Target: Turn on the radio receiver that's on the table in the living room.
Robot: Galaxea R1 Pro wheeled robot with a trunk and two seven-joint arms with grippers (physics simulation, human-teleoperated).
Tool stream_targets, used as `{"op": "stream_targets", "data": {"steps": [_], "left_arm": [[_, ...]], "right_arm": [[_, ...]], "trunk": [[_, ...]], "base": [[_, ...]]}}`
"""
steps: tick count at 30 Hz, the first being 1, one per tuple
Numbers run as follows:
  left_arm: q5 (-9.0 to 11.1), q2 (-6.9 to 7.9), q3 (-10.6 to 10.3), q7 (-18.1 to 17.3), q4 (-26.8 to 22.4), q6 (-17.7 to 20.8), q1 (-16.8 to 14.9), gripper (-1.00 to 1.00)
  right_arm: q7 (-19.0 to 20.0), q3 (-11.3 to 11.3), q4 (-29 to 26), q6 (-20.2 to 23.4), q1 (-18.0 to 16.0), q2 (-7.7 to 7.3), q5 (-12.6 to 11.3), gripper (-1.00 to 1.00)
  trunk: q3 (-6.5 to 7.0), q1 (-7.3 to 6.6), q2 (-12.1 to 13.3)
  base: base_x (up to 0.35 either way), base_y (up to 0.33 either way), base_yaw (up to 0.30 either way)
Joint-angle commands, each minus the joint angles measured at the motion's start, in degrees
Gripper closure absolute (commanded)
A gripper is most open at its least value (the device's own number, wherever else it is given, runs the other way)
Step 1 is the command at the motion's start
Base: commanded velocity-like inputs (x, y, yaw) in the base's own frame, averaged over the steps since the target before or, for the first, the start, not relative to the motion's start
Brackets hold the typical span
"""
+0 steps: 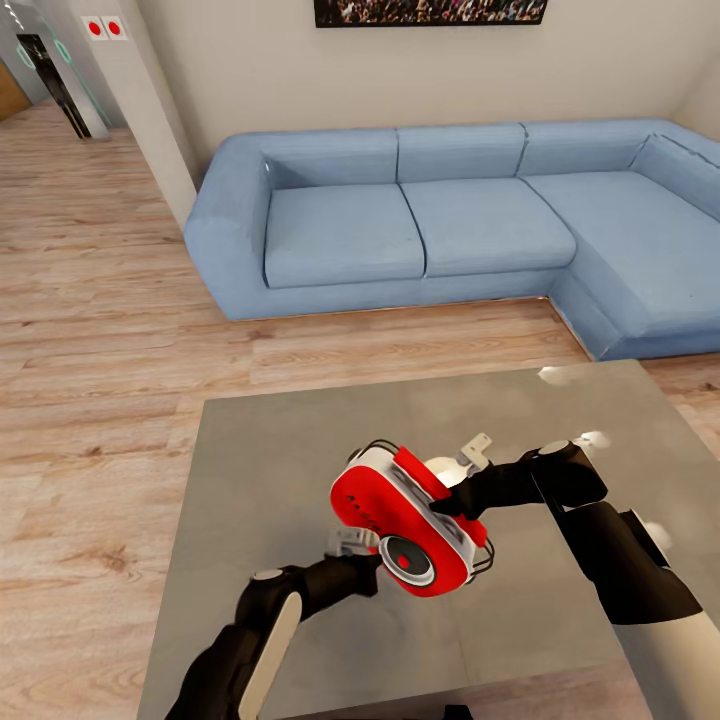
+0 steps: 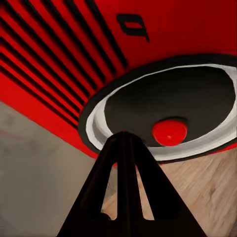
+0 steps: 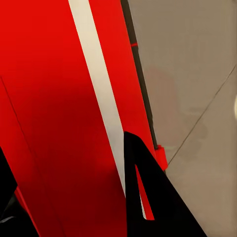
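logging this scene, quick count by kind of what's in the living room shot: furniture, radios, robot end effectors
furniture: 2, the sofa and the table
radios: 1, the radio receiver
end effectors: 2, the left end effector and the right end effector
total: 5

A blue L-shaped sofa (image 1: 450, 225) stands against a plain cream wall (image 1: 250, 70), with the lower edge of a framed crowd photo (image 1: 430, 11) hanging above it. Light wood plank flooring (image 1: 90, 330) runs leftward past a white pillar (image 1: 140, 110) bearing two red-dotted wall plates (image 1: 104, 28), toward a dim doorway (image 1: 45, 70).
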Motion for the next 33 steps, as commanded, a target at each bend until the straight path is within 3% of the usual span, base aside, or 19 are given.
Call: {"op": "stream_targets", "data": {"steps": [1, 7, 24, 33], "left_arm": [[0.1, 0.0, 0.0, 0.2, 1.5, -0.4, -0.8, 1.0], [0.4, 0.0, -0.3, 0.7, 5.3, -2.2, -2.8, 1.0], [1.8, 0.0, -0.6, 0.7, 6.1, -2.5, -3.1, 1.0], [2.8, 0.0, -2.8, 0.7, 7.0, -2.6, -3.1, 1.0]], "right_arm": [[0.0, 0.0, 0.0, 0.3, 0.0, 0.0, -0.5, 1.0], [0.0, 0.0, 0.0, 0.3, 0.0, 0.0, -0.5, 1.0], [0.0, 0.1, -0.1, 0.3, 0.0, 0.0, -0.5, 1.0], [0.0, 0.1, -0.1, 0.3, 0.0, 0.0, -0.5, 1.0]], "trunk": [[0.0, 0.0, 0.0], [0.0, 0.0, 0.0], [0.0, 0.0, 0.0], [0.0, 0.0, 0.0]], "base": [[0.0, 0.0, 0.0], [0.0, 0.0, 0.0], [0.0, 0.0, 0.0], [0.0, 0.0, 0.0]]}}
